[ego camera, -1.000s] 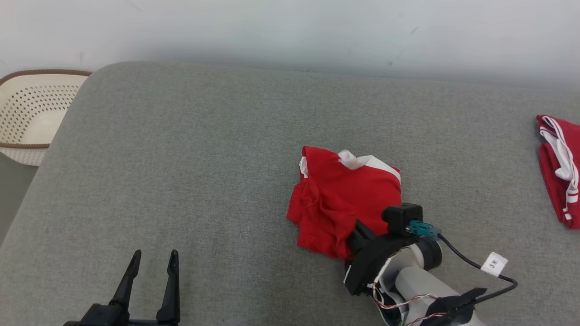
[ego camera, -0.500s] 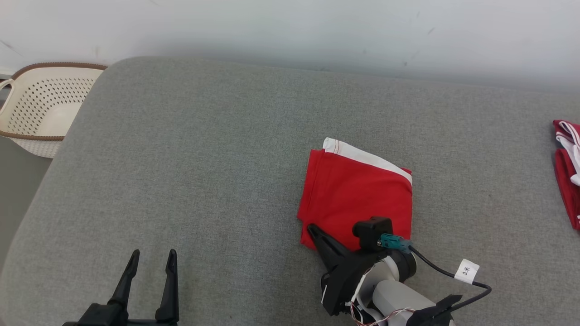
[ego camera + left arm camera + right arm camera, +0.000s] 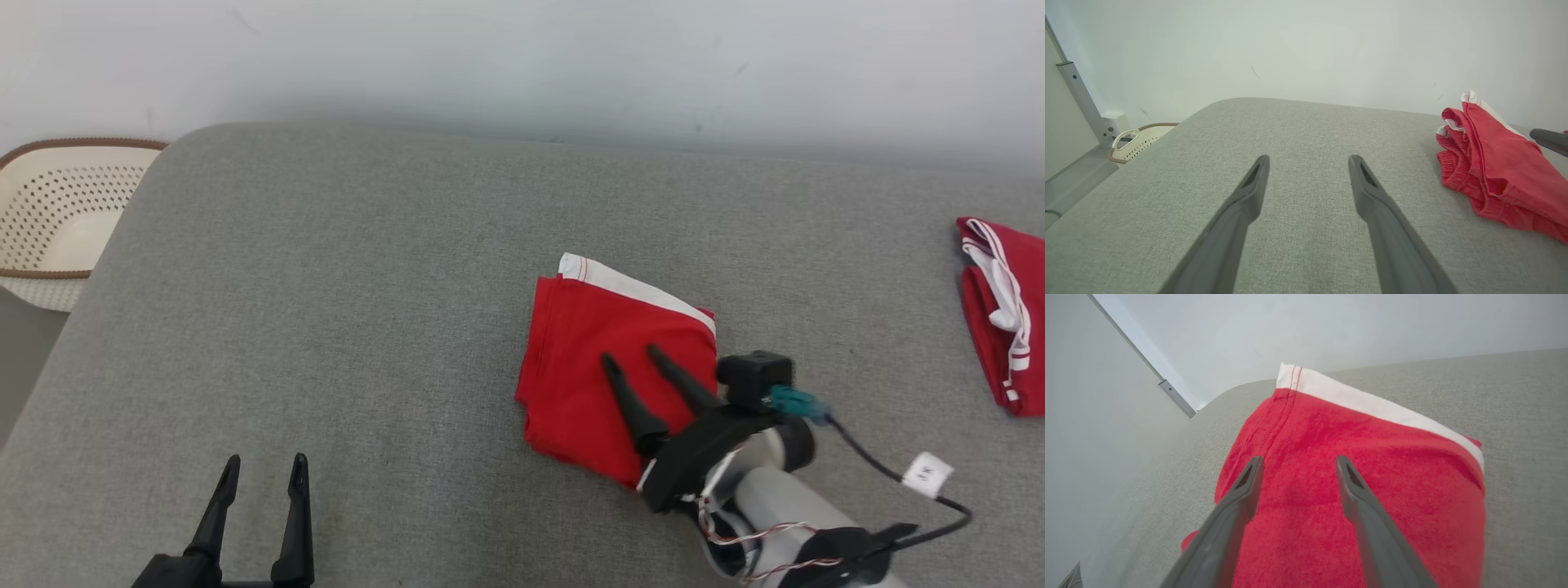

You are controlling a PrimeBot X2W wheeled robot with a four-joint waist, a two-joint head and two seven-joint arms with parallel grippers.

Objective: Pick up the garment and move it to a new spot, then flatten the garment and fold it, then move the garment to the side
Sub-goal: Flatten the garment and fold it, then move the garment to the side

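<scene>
The folded garment (image 3: 571, 359) is being overhung by the right claw (image 3: 630, 354), jaws apart, with bare cushion (image 3: 367, 286) being left free leftward to its edge, around the spread left claw (image 3: 266, 459).

Cream basket (image 3: 49, 220) beside grey cushion (image 3: 326, 327)

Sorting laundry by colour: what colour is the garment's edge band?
White band on the red garment; right wrist view.

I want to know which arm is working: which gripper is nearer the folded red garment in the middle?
Right. The right gripper hovers open over the garment; the left gripper is well off to its left, above the grey cushion.
</scene>
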